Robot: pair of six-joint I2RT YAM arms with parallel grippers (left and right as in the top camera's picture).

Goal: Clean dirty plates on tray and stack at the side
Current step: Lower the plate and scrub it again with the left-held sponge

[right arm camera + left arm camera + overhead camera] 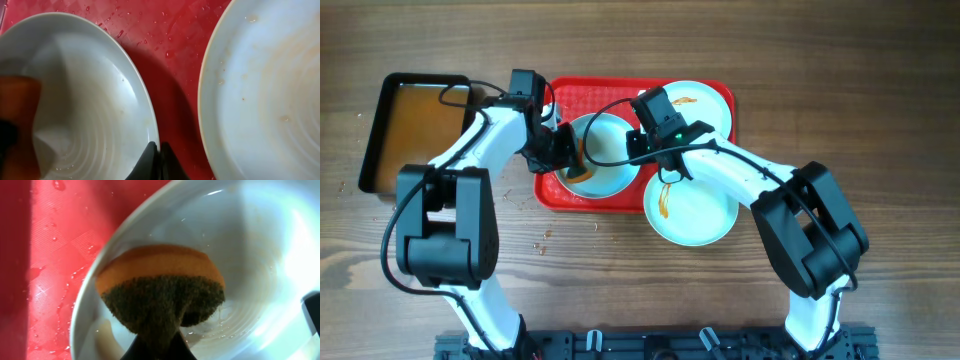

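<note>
Scrubbing was in hand: the left gripper [563,150] pinched a sponge [160,280] against the centre plate [612,172] on the red tray [582,95]; the right gripper [155,161], fingers pressed together, nipped its rim. Next move judged: finish wiping, then stack it aside.

3 plates [695,210], 1 red tray [718,90]
Left gripper [560,150] holds a sponge [583,152] in the middle plate [608,172]; right gripper [650,150] at its rim.

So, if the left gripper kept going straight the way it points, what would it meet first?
The left gripper clamps an orange sponge with a dark green scouring face; that would press first into the round white plate on the red plastic tray. It may touch already; depth is unclear.
</note>
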